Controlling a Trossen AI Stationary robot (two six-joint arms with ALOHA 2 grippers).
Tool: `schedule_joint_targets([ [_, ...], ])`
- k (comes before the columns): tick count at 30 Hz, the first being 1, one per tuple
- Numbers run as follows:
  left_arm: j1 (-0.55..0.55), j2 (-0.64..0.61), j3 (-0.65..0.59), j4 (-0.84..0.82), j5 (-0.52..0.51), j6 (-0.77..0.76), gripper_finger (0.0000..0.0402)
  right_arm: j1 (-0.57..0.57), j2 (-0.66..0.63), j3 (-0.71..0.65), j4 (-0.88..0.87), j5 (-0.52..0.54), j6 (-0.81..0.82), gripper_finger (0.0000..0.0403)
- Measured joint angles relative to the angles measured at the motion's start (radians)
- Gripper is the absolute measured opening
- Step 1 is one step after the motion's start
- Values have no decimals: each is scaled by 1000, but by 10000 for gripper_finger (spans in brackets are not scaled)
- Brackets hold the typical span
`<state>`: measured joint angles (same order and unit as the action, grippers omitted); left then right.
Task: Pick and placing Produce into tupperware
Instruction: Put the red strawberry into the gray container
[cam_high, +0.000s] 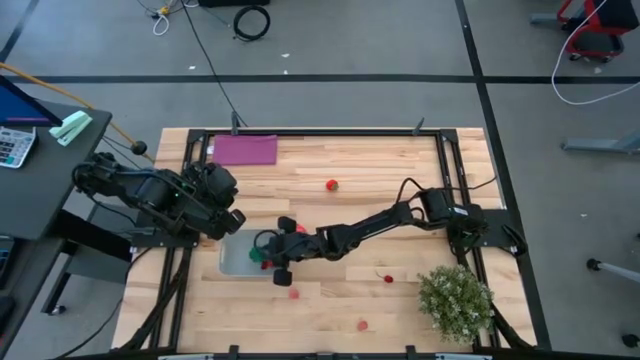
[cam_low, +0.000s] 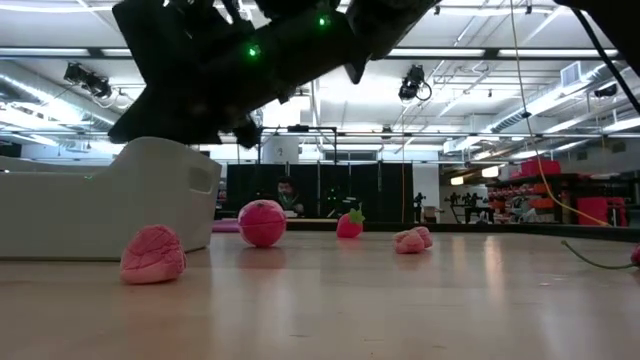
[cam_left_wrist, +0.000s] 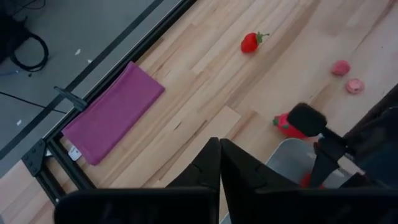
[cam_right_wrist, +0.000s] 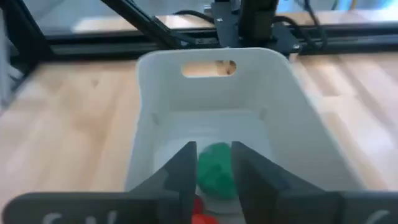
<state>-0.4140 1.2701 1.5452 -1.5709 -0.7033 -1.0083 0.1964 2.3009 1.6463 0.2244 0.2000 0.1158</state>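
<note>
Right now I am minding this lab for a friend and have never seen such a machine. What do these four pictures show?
It is a robot with two dark arms at a wooden table. Each arm ends in a two-finger claw. One picture looks straight down from above, one looks level across the table top, and the other two come from cameras on the arms' wrists.

On the table lie a pale plastic container, small red and pink toy fruits such as a strawberry, a purple mat and a bushy plant.

The right claw reaches over the container and is opening to let go of a green toy vegetable. The left claw waits at the container's left end, shut and holding nothing.
</note>
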Motion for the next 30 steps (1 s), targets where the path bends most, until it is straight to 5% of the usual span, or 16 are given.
schedule_joint_targets([
  [4, 0, 0, 0, 0, 0, -2, 8, -1, -85, 0, -50, 119, -117, 122],
  [10, 0, 0, 0, 0, 0, -2, 17, -18, -299, 1, -450, 283, -124, 126],
  [19, 0, 0, 0, 0, 0, -1, 21, -59, -489, 0, -920, 303, 37, 126],
  [24, 0, 0, 0, 0, 0, -1, 11, -65, -481, -63, -971, 296, 59, 126],
  [30, -9, 0, 0, 0, 0, -1, 11, -65, -470, -310, -790, 314, 59, 126],
])
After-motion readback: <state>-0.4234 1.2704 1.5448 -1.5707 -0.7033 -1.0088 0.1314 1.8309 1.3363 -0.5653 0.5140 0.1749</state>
